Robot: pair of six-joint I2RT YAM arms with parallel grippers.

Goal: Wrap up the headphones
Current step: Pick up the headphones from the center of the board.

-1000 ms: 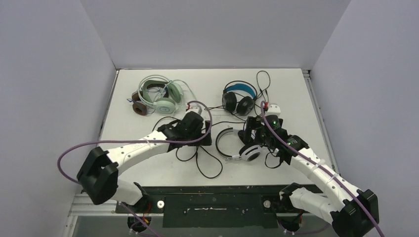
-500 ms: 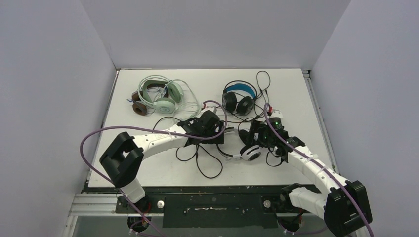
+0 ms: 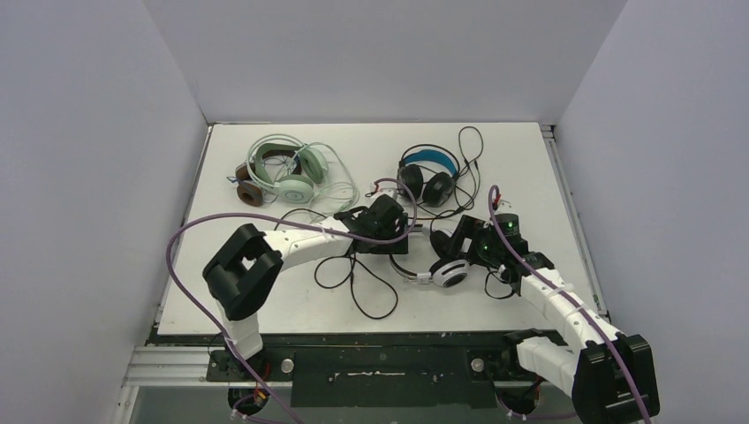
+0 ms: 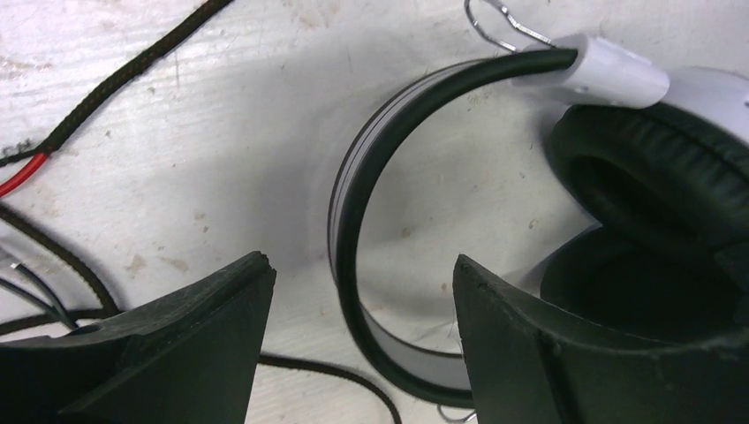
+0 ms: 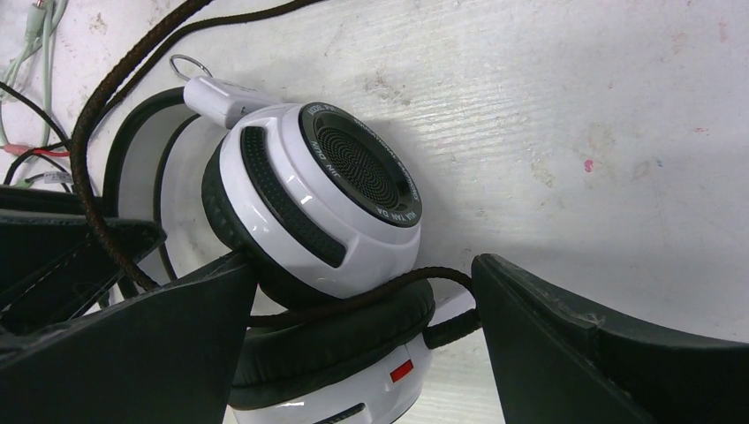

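The white headphones with black stripes [image 3: 442,270] lie at the table's middle, ear cups stacked [image 5: 327,194]. Their headband [image 4: 353,221] curves between the fingers of my left gripper [image 4: 362,263], which is open, with a gap on both sides. My left gripper [image 3: 395,234] hangs low over that band. My right gripper [image 5: 364,261] is open, one finger on each side of the ear cups. Its left finger rests against the black cushion. The braided cord [image 5: 97,132] loops past the cups. My right gripper [image 3: 457,254] sits just right of the cups.
Mint green headphones [image 3: 296,181] and brown headphones [image 3: 250,193] lie tangled at the back left. The black headphones with a blue headband [image 3: 428,172] sit at the back middle. Loose black cord [image 3: 366,291] loops toward the front edge.
My left arm has swung right, from the cord loops to the white headband, and its jaws have narrowed. My right gripper came down and closed in a little round the ear cups.
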